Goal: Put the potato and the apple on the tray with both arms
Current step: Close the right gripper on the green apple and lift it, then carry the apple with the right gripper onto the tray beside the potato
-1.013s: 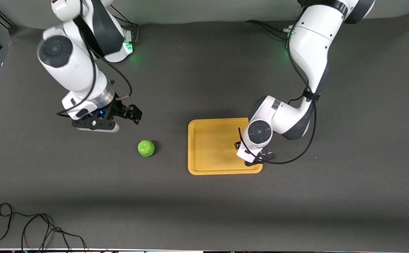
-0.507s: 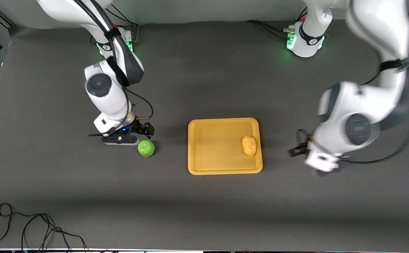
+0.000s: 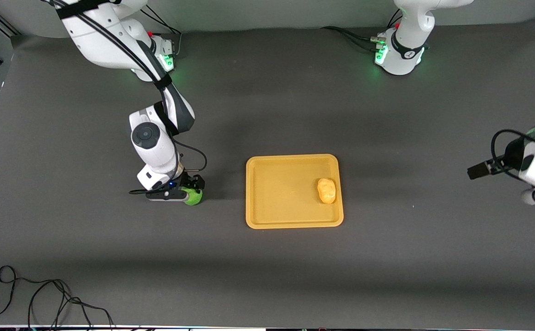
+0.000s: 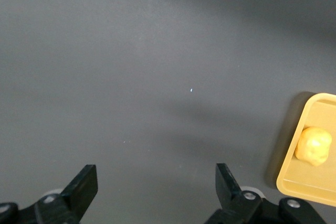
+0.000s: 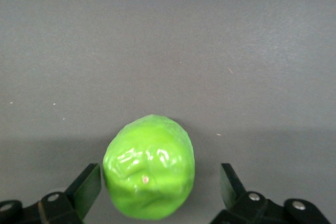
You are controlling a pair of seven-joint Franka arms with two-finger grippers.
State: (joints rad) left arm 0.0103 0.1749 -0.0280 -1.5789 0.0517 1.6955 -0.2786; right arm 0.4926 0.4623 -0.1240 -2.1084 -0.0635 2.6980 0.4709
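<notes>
The apple (image 5: 149, 167) sits on the counter (image 3: 267, 257) directly between the spread fingers of the right end effector (image 5: 157, 192), a clear gap only on the right side, nothing gripped yet; being round, it offers no long axis to align with. This arm is plainly the nearer one. Toward the left arm's end from here lies the tray (image 3: 272, 184), holding only the potato (image 3: 326, 191), its long axis running nearer-to-farther. The left end effector (image 4: 156, 190) waits wide and empty over bare counter near that table end.
</notes>
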